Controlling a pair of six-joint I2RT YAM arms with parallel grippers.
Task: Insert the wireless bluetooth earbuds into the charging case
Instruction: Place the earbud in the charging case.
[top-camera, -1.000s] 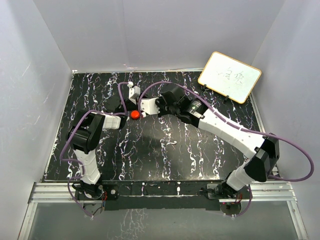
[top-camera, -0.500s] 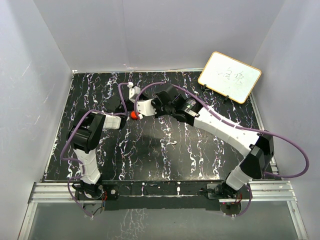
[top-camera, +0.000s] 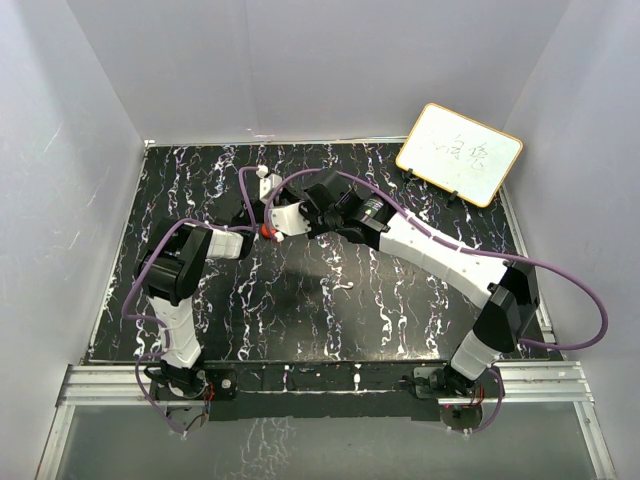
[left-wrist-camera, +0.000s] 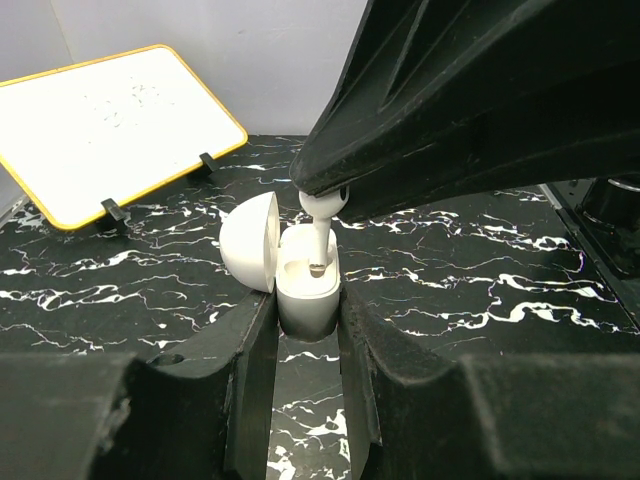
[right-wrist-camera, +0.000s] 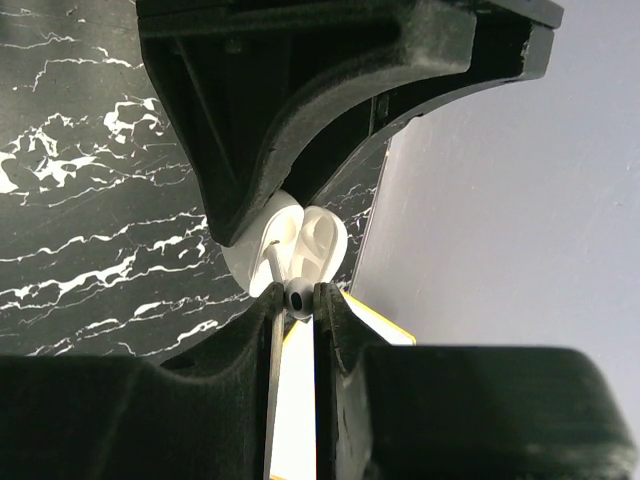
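The white charging case (left-wrist-camera: 308, 292) sits squarely between the jaws of the left gripper (left-wrist-camera: 306, 305), which are clamped snug on its flanks, its lid (left-wrist-camera: 250, 240) swung open toward 9 o'clock, while from 12 o'clock the right gripper (right-wrist-camera: 297, 302), jaws nearly closed, pinches a white earbud (left-wrist-camera: 318, 225) by its head, stem reaching down into the case's well.

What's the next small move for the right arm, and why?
Probably ease the right gripper straight down: the earbud it pinches has its stem only partly in the open charging case, which the left gripper clamps upright.
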